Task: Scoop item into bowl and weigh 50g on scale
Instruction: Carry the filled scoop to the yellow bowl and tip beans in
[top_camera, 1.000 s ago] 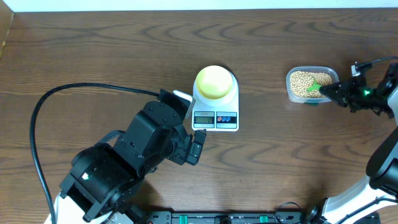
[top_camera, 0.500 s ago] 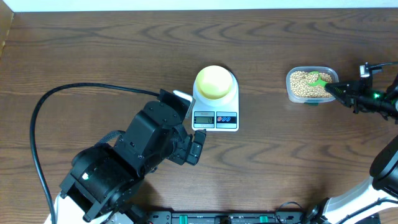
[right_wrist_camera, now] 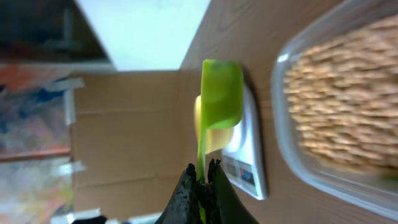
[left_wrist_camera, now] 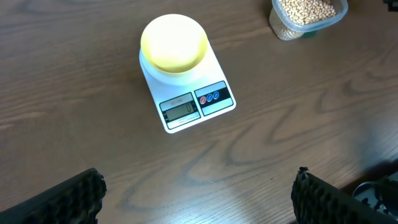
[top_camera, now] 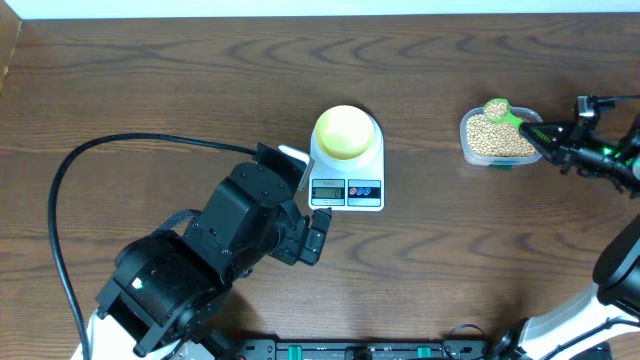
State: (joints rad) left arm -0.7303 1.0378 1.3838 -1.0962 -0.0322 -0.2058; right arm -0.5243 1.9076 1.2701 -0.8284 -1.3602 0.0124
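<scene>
A pale yellow bowl (top_camera: 346, 131) sits on the white scale (top_camera: 347, 180) at the table's middle; both also show in the left wrist view, bowl (left_wrist_camera: 173, 43) and scale (left_wrist_camera: 186, 93). Tan beans (top_camera: 495, 140) fill a clear tub (top_camera: 468, 150) at the right. My right gripper (top_camera: 548, 142) is shut on the handle of a green scoop (top_camera: 498, 110), whose cup holds beans above the tub's far edge. In the right wrist view the scoop (right_wrist_camera: 219, 93) rises from the shut jaws (right_wrist_camera: 204, 171). My left gripper (left_wrist_camera: 199, 193) is open and empty, high in front of the scale.
The left arm's black body and cable (top_camera: 210, 250) fill the front left of the table. The tub (left_wrist_camera: 305, 15) shows at the top right of the left wrist view. A cardboard wall (right_wrist_camera: 124, 137) stands beyond the table's left side.
My right gripper has lifted the green scoop out of the beans, from low in the tub to above its far edge, now filled. The left arm has not moved.
</scene>
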